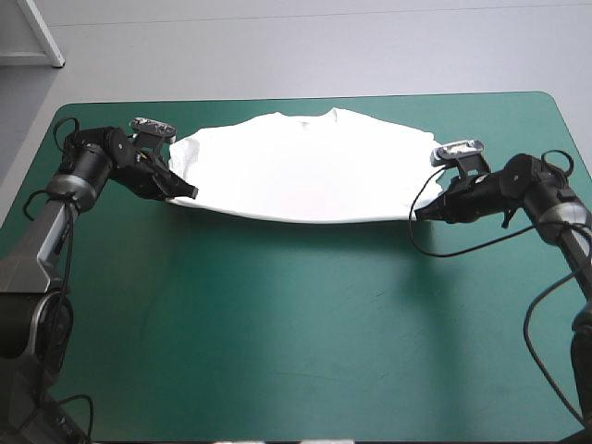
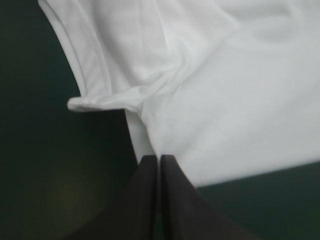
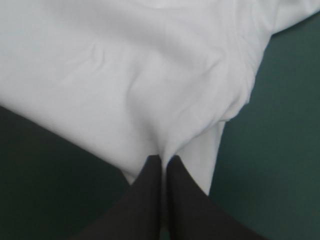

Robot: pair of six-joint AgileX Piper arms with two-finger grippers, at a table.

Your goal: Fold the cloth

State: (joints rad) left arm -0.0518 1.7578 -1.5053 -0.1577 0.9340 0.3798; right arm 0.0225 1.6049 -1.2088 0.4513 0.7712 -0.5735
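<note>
The T-shirt (image 1: 305, 166) lies spread across the far half of the table (image 1: 296, 351), collar toward the table's far edge. Its near edge is raised off the teal-green cover, with a shadow under it.

The left gripper (image 1: 188, 193), toward the table's left edge, has its black fingers pressed together on the cloth. In the left wrist view the left gripper (image 2: 159, 159) pinches the T-shirt (image 2: 225, 100) just short of a sleeve (image 2: 100, 95), whose hem curls over. The right gripper (image 1: 421, 215), toward the table's right edge, is clamped the same way. In its own view the right gripper (image 3: 162, 159) bites a corner of the T-shirt (image 3: 125, 75), and creases run out from the pinch.

This looks like a laying-out: the near edge goes toward the table's near edge.

- Both arms should come down and travel together, level with each other, so the edge stays taut and parallel to the table's far edge.
- The span sags in the middle, so a slight pull apart would flatten it.
- The curled sleeve may get trapped, so lay the cloth down slowly.
- Let go only once the cloth rests on the table.

No brand, label or writing can be seen on the T-shirt.
</note>
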